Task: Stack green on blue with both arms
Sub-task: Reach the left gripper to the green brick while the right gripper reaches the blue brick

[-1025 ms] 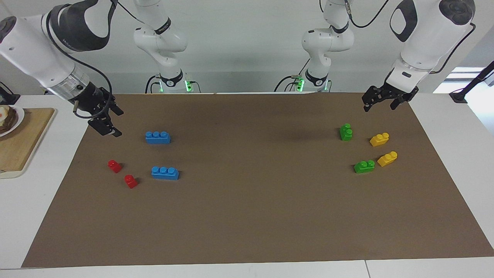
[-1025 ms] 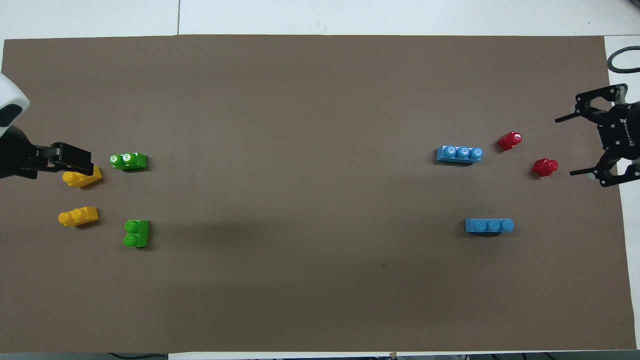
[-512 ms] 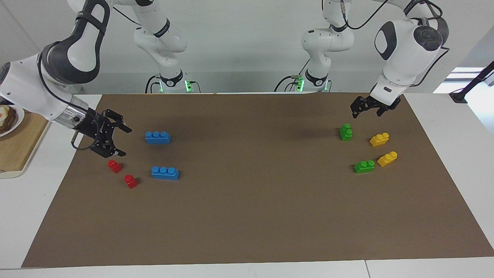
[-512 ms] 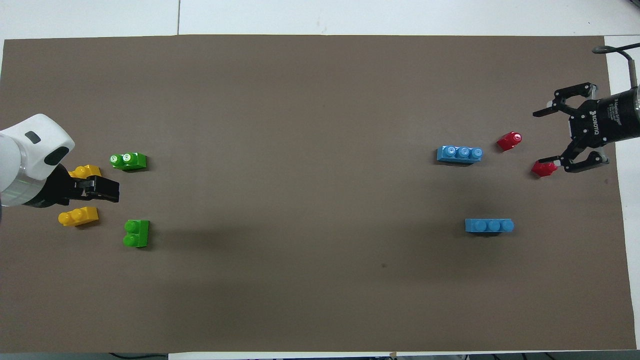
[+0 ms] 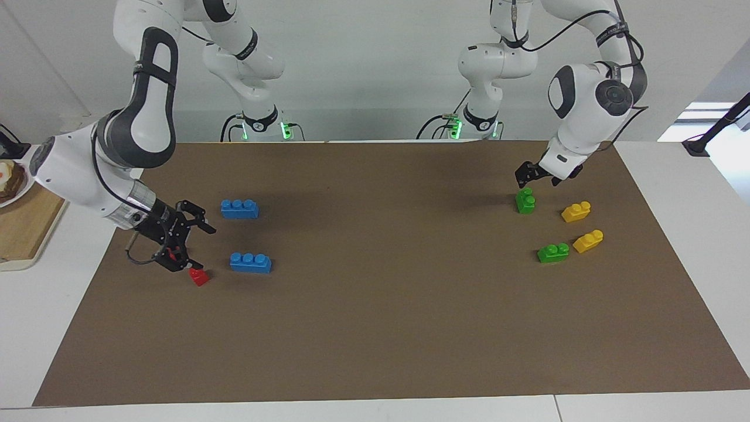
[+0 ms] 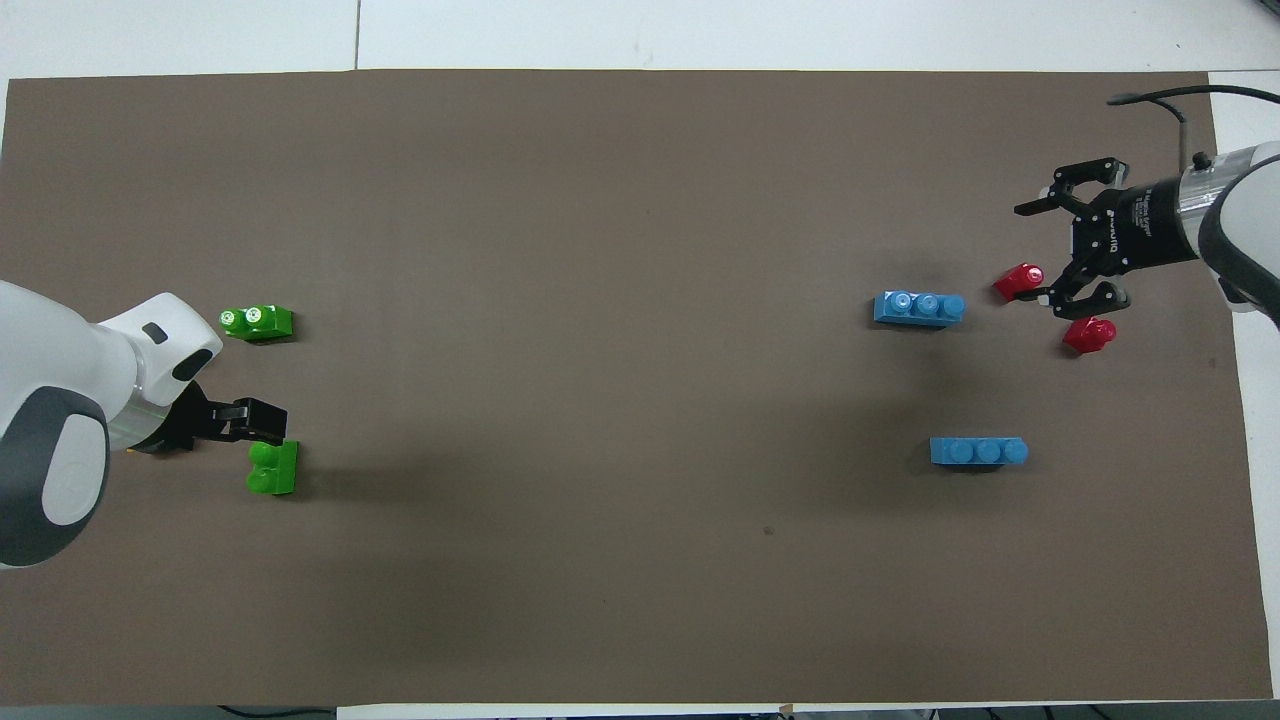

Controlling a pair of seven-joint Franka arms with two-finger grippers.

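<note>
Two green bricks lie toward the left arm's end: one nearer the robots (image 5: 525, 201) (image 6: 272, 467), one farther (image 5: 553, 252) (image 6: 257, 322). Two blue bricks lie toward the right arm's end: one nearer the robots (image 5: 239, 208) (image 6: 978, 451), one farther (image 5: 251, 262) (image 6: 920, 307). My left gripper (image 5: 536, 177) (image 6: 262, 415) is open and empty, well above the nearer green brick, apart from it. My right gripper (image 5: 199, 249) (image 6: 1040, 250) is open and empty, well above the red bricks, beside the farther blue brick.
Two small red bricks (image 5: 198, 276) (image 6: 1089, 334) lie by the right gripper, one partly hidden by it in the facing view. Two yellow bricks (image 5: 576, 211) (image 5: 588, 241) lie beside the green ones. A wooden board (image 5: 23, 228) sits off the brown mat (image 5: 381, 328).
Both grippers have come down toward the mat. The left has moved over the nearer green brick. The right has moved over the red bricks, toward the farther blue brick. No brick moved.
</note>
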